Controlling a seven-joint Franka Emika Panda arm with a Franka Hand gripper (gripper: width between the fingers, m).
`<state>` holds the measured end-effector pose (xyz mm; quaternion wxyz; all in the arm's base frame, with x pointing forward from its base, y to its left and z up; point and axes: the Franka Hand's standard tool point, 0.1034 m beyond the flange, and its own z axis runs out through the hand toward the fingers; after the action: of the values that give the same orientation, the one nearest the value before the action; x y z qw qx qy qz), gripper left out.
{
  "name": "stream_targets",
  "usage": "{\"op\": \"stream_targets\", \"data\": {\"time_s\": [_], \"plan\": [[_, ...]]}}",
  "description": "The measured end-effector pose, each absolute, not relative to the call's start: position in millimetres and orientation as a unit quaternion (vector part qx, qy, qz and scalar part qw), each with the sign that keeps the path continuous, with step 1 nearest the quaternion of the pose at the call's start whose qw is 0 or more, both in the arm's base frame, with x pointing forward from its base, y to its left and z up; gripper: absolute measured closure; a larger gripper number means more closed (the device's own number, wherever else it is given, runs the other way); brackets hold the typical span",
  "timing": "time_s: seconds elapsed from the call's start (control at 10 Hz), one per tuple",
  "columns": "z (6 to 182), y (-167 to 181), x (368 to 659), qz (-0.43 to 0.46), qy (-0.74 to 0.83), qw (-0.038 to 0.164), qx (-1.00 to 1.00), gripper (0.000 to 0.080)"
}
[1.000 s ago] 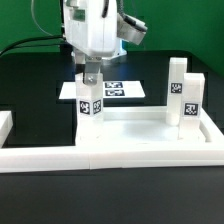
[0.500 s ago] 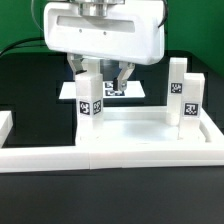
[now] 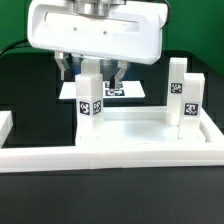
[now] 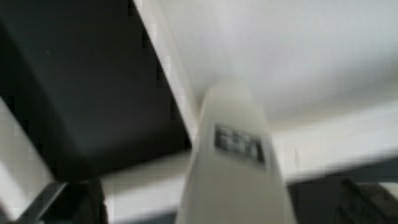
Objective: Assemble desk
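Gripper still open, fingers straddling leg block.

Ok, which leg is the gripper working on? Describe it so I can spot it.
Start at the white tabletop inside the border rail. Four legs stand on it; two stand together at the exterior view's right. Yours is one of the two legs at the left, between the gripper fingers.

A black table fills the scene, with a green backdrop behind it.
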<state>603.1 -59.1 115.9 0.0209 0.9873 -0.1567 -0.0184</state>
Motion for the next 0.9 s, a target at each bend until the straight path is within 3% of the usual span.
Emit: {"op": "stream_targets", "data": {"time_s": [0.3, 0.8, 0.9], "plan": [[112.8, -54.4, 605.1, -0.015, -0.093, 0.007, 0.996, 0.0150], [116.2, -64.3, 603.9, -0.020, 0.053, 0.028, 0.998, 0.0150], [119.2, -72.3, 600.0, -0.041, 0.121, 0.017, 0.992, 0.0150]]}}
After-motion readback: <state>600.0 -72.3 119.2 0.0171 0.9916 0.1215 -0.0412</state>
